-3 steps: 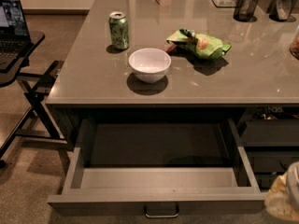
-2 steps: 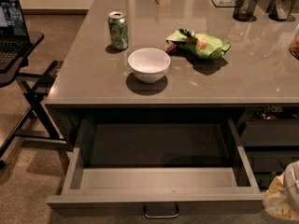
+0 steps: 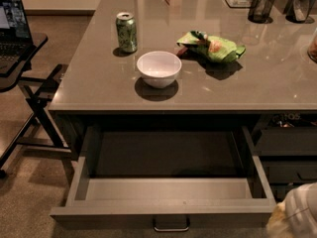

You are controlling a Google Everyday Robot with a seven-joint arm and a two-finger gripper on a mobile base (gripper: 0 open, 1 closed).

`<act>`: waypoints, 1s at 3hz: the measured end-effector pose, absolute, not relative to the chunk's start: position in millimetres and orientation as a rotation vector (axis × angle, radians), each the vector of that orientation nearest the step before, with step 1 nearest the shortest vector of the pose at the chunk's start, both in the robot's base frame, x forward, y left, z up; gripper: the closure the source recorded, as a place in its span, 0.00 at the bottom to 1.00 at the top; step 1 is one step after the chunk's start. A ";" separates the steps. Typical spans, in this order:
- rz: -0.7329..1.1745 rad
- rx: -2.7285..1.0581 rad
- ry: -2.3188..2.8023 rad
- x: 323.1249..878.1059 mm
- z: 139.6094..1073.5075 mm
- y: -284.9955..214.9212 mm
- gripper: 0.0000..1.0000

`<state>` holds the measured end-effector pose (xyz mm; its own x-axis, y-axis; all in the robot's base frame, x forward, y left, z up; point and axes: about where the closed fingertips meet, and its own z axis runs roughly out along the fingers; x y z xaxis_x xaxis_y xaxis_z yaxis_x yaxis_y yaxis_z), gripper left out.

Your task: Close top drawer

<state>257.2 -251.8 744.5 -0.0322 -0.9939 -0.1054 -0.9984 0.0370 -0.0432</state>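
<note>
The top drawer (image 3: pixel 163 213) is pulled far out from under the grey counter (image 3: pixel 99 83). It is wide and dark grey, with pale grey inner walls, and its inside looks empty. A small metal loop handle (image 3: pixel 171 225) sits at the middle of its front, at the bottom edge of the view. The two lower drawers are out of view. My gripper (image 3: pixel 297 213) shows as a pale whitish-yellow shape in the bottom right corner. It is just right of the drawer's front right corner and apart from the handle.
On the counter stand a white bowl (image 3: pixel 159 68), a green can (image 3: pixel 127 31), a green snack bag (image 3: pixel 213 46) and a black mesh cup (image 3: pixel 261 6). A laptop (image 3: pixel 12 21) sits on a black stand (image 3: pixel 37 93) at the left. Narrower dark drawers (image 3: pixel 287 143) are at the right.
</note>
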 end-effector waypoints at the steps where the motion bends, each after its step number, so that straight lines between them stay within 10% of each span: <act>1: 0.183 -2.218 2.147 226.5 690.0 -225.8 1.00; 3: 0.276 -2.309 1.923 187.0 695.2 -153.2 1.00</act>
<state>187.0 -153.2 695.2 0.1741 -0.9602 -0.2186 -0.9828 -0.1832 0.0216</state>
